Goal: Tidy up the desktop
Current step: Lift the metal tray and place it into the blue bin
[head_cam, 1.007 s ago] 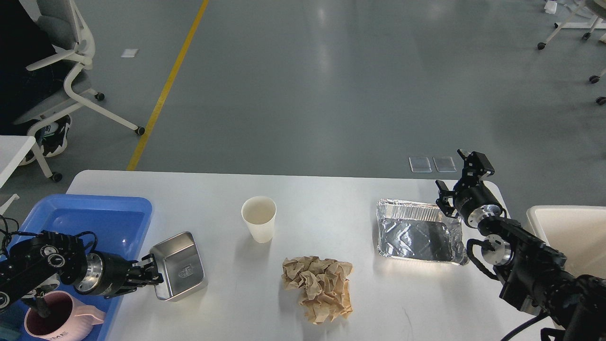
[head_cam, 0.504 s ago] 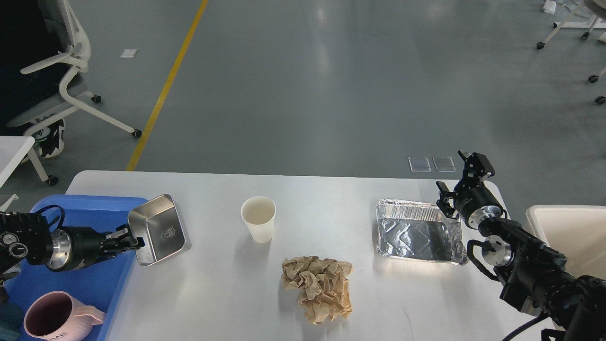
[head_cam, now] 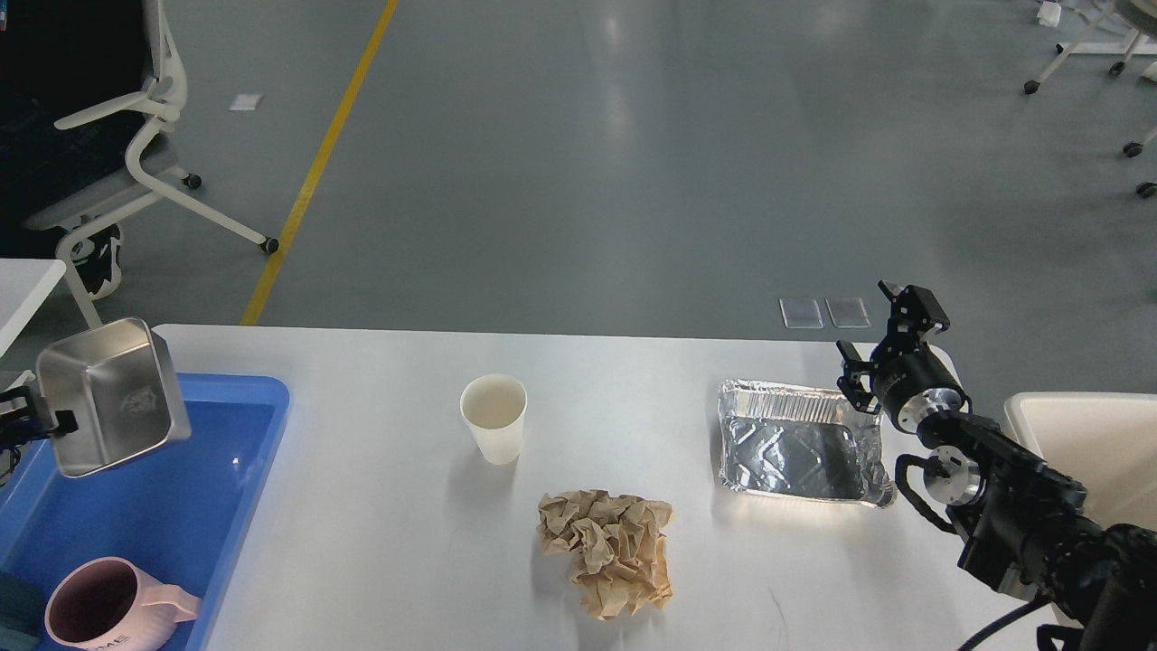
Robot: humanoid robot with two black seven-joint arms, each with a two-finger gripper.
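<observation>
The left claw is clamped on a steel tray above the bin, while the right claw gapes apart over the desk.

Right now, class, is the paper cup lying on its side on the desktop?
No, the paper cup stands upright, mouth up, on the desktop.

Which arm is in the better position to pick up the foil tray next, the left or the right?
Right, probably. The right gripper hangs open just beside the foil tray and holds nothing. The left gripper is busy: it holds the steel pan over the blue bin, far from the tray.
</observation>
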